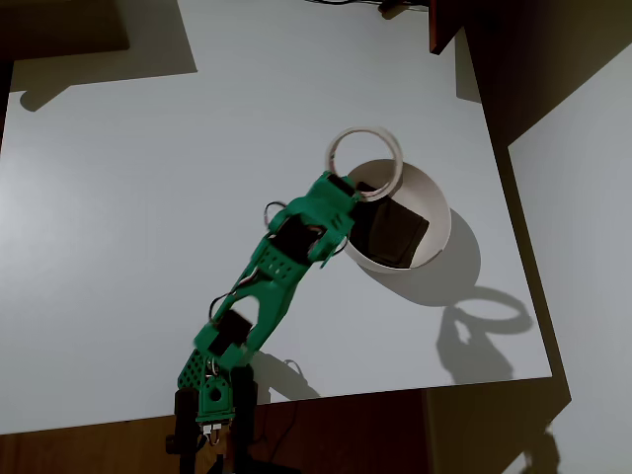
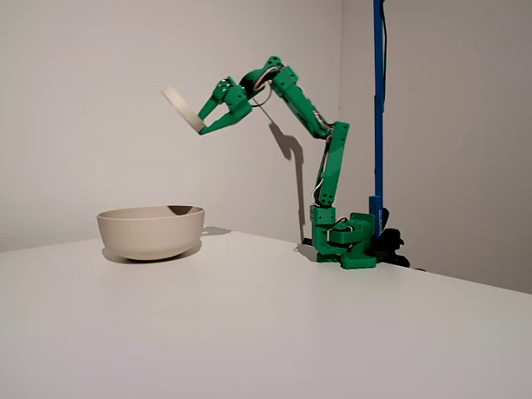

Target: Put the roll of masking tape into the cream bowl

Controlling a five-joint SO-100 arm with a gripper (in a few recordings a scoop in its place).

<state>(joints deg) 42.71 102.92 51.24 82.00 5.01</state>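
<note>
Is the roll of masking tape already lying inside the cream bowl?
No, in the fixed view the roll of masking tape is held high above the cream bowl.

green arm raised high, tool [image 2: 202, 125] clamped.
</note>
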